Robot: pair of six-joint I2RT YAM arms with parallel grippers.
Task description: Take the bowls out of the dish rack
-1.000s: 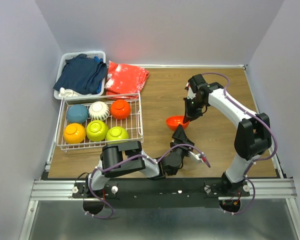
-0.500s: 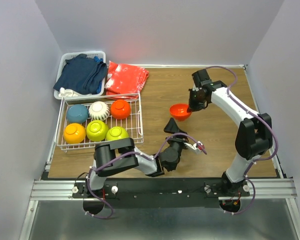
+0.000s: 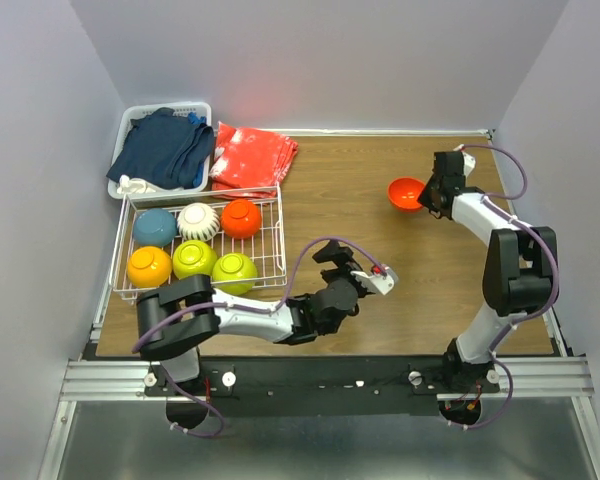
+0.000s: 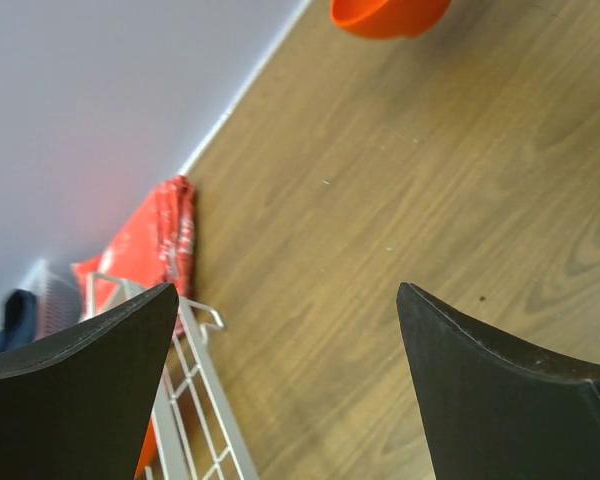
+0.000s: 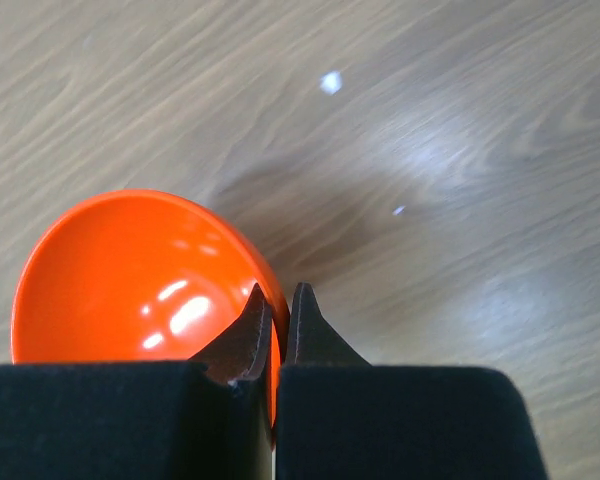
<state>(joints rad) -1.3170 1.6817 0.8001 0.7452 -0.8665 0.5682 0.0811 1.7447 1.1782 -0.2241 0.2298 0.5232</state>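
Seven small round glossy bowls show: two lime green point(image 3: 194, 260) point(image 3: 234, 268), two red-orange point(image 3: 241, 217) point(image 3: 406, 192), one blue point(image 3: 154, 227), one yellow-orange point(image 3: 148, 266), one ribbed white point(image 3: 197, 220); one white wire rack point(image 3: 267, 254).

Bright, even light from above; crisp overview, softer close-ups.
In the top view diffuse light leaves only faint, short shadows on the table point(image 3: 360, 200) beneath the arms; small white highlights sit on the bowls point(image 3: 194, 258) in the dish rack point(image 3: 270, 252), and a reddish glow tints the back wall point(image 3: 258, 100) above the red cloth point(image 3: 253, 155). In the left wrist view the left fingers point(image 4: 70, 390) are blurred, featureless black while the wood grain reads sharper. In the right wrist view glare spots shine inside the red-orange bowl point(image 5: 130, 270), a soft shadow lies beside it, and the right fingers point(image 5: 110, 420) are flat black.
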